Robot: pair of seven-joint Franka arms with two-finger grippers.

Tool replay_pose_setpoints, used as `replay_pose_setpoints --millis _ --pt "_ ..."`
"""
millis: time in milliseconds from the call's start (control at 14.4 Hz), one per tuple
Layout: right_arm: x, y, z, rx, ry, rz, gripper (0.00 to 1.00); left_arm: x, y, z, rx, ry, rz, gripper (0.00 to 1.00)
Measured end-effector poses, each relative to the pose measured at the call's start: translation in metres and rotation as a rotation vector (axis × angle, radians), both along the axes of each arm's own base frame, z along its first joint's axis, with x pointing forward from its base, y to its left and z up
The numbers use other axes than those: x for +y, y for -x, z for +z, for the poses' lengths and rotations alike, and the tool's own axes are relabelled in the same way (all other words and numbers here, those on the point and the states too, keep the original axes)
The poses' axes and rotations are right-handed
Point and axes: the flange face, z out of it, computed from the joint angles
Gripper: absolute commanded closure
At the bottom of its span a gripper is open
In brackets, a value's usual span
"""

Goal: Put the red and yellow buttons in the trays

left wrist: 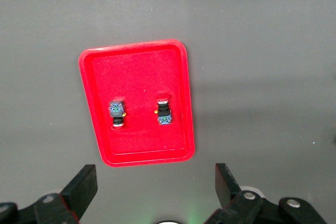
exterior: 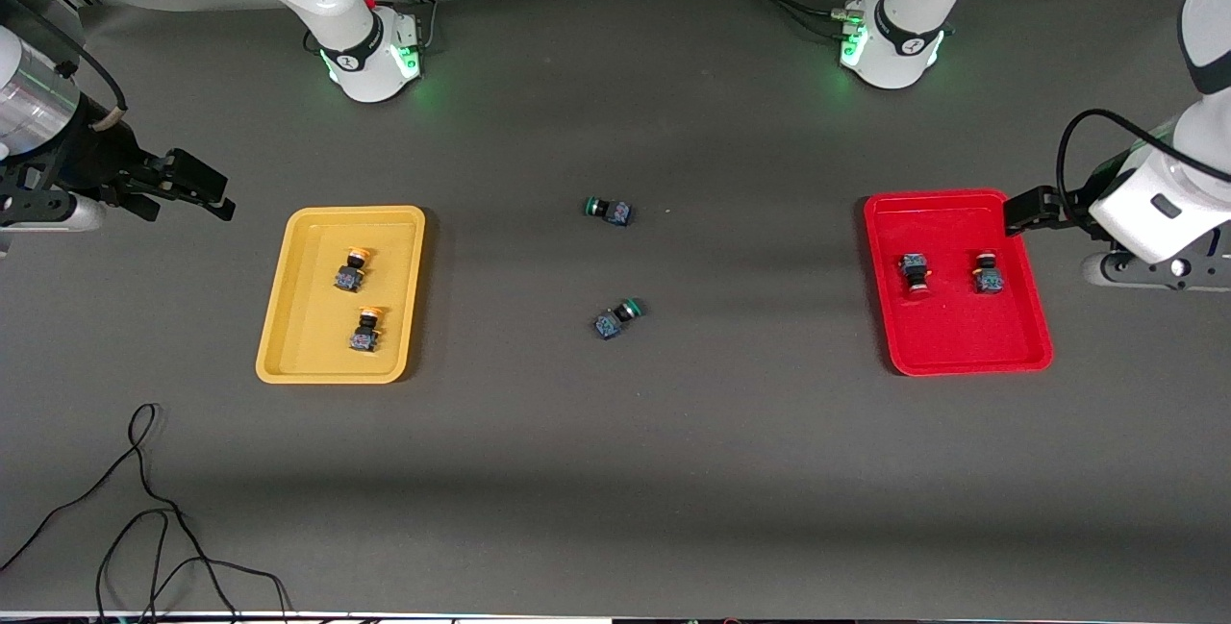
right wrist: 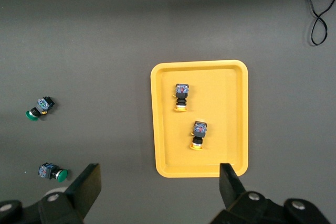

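Two yellow-capped buttons (exterior: pixel 352 270) (exterior: pixel 366 329) lie in the yellow tray (exterior: pixel 308 316). Two red-capped buttons (exterior: pixel 915 273) (exterior: pixel 988 273) lie in the red tray (exterior: pixel 952 336). My right gripper (exterior: pixel 207 189) is open and empty, up over the table beside the yellow tray, toward the right arm's end. My left gripper (exterior: pixel 1027 211) is open and empty, up over the red tray's edge at the left arm's end. The left wrist view shows the red tray (left wrist: pixel 136 56) with both red buttons (left wrist: pixel 117 114) (left wrist: pixel 164 111). The right wrist view shows the yellow tray (right wrist: pixel 157 119) with both yellow buttons (right wrist: pixel 181 97) (right wrist: pixel 199 135).
Two green-capped switches (exterior: pixel 609 210) (exterior: pixel 616 318) lie on the table mid-way between the trays; they also show in the right wrist view (right wrist: pixel 38 107) (right wrist: pixel 51 171). A black cable (exterior: pixel 144 509) loops on the table near the front camera at the right arm's end.
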Motion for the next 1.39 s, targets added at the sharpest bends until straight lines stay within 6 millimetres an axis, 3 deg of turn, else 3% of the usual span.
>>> replay_pose_setpoints --millis 416,970,1386 --pt "-0.011 0.01 0.012 0.006 0.01 -0.014 0.0 0.005 0.003 0.004 -0.003 0.0 0.011 0.0" --pt "-0.009 0.0 -0.007 0.039 0.016 -0.01 0.0 0.003 0.005 0.008 -0.01 0.006 0.008 0.0" --pt "-0.009 0.0 -0.005 0.035 0.016 -0.016 0.0 0.001 0.009 0.014 -0.019 0.007 0.004 0.0"
